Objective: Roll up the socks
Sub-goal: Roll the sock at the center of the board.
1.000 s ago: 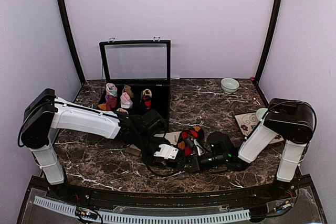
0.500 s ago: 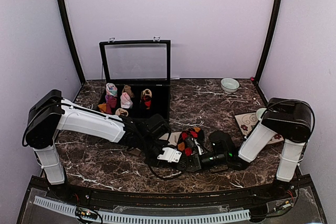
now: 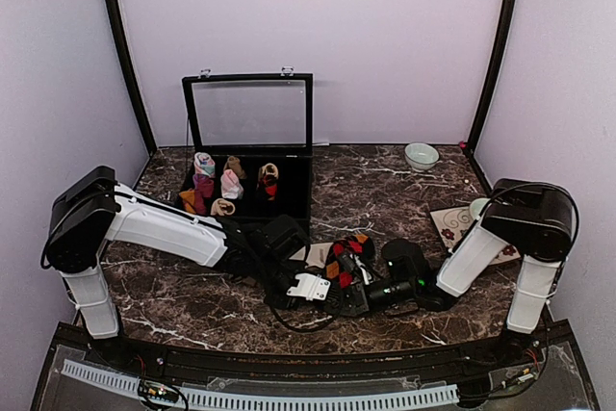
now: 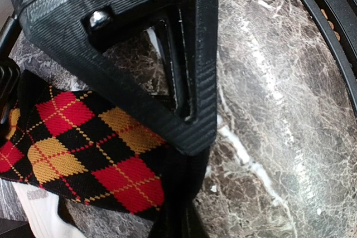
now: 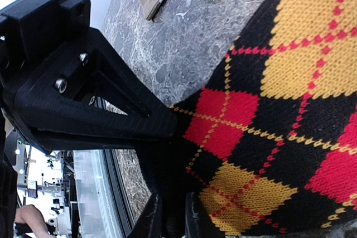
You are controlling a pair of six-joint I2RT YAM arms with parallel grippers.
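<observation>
Currently the left end effector (image 4: 188, 147) is clamping the black edge of the argyle sock (image 4: 83, 143), likely anchoring it for the roll. The sock is lying near-centre on the table (image 4: 268, 110). The right end effector (image 5: 170, 132) is sitting at the same edge; it's apart, not gripping.

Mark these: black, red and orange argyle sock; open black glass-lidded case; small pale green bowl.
black, red and orange argyle sock (image 4: 83, 154), left wrist view, diamond-patterned middle.
open black glass-lidded case (image 3: 249, 113), top external view, lid pane.
small pale green bowl (image 3: 421, 154), top external view, its middle.
</observation>
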